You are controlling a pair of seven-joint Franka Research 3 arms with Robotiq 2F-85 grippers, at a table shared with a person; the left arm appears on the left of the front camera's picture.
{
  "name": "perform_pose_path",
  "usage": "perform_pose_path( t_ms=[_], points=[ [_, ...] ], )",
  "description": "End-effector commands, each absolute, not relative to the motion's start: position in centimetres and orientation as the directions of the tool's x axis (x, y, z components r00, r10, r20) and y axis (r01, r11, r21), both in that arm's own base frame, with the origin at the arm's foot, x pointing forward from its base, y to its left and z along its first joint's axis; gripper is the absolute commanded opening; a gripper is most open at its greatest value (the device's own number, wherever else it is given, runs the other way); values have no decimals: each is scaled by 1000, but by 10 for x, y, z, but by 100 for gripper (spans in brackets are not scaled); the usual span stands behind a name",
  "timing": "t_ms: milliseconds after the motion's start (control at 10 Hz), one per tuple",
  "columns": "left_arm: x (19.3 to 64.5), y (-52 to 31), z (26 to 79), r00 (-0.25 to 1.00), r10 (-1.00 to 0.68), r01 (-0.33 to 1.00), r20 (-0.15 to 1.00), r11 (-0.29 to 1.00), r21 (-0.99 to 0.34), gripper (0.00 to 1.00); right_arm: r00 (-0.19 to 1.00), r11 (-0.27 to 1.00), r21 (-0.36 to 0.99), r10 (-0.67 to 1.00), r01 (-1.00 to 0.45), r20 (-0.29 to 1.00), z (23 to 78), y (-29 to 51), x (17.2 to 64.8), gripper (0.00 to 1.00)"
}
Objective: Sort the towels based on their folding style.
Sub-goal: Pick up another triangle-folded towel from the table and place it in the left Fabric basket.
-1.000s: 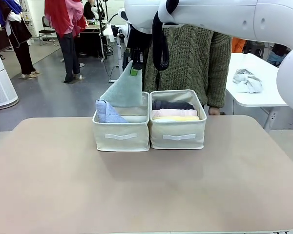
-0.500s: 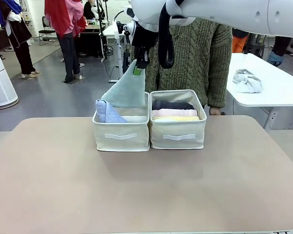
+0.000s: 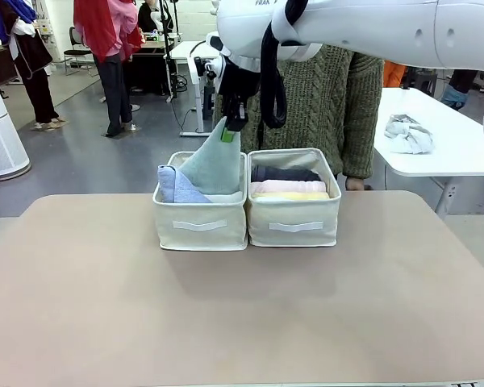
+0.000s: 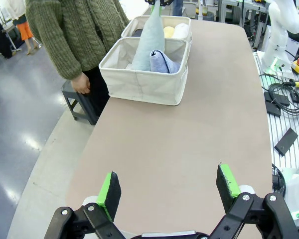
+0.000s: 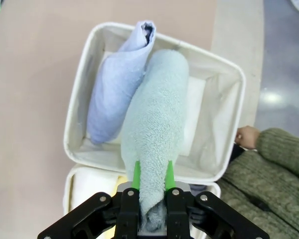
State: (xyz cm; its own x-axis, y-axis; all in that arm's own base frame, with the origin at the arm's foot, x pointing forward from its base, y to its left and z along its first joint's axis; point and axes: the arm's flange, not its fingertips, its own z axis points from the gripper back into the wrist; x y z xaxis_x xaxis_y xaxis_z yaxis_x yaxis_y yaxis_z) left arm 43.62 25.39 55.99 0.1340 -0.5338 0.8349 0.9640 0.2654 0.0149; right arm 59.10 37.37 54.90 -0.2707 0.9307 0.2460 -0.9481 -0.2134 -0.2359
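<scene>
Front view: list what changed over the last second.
The right gripper, shut on the teal towel's tip, came down and lowered it deeper into the left basket beside the blue towel. Baskets, rolls and person stayed put.

Before you lies a beige table with rounded corners (image 3: 226, 306), and behind it a glossy grey floor (image 3: 89, 161) that reflects the light. At your right you see a white side table (image 3: 452, 145) with a crumpled grey-white cloth (image 3: 407, 133) on it. At far left stands a white round bin (image 3: 0, 133).
</scene>
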Motion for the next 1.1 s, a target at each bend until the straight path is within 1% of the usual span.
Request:
perform_pose_path(
  t_ms=[0, 500, 1000],
  points=[
    [435, 253, 560, 122, -524, 965, 843, 262, 23, 100, -299, -244, -219, 915, -945, 272, 538, 373, 591, 19],
    [435, 253, 560, 122, -524, 965, 843, 262, 23, 100, -293, -254, -180, 925, -950, 241, 501, 380, 598, 19],
    [435, 253, 560, 122, -524, 965, 843, 262, 23, 100, -255, -231, -134, 943, -964, 214, 469, 387, 612, 19]
  ],
)
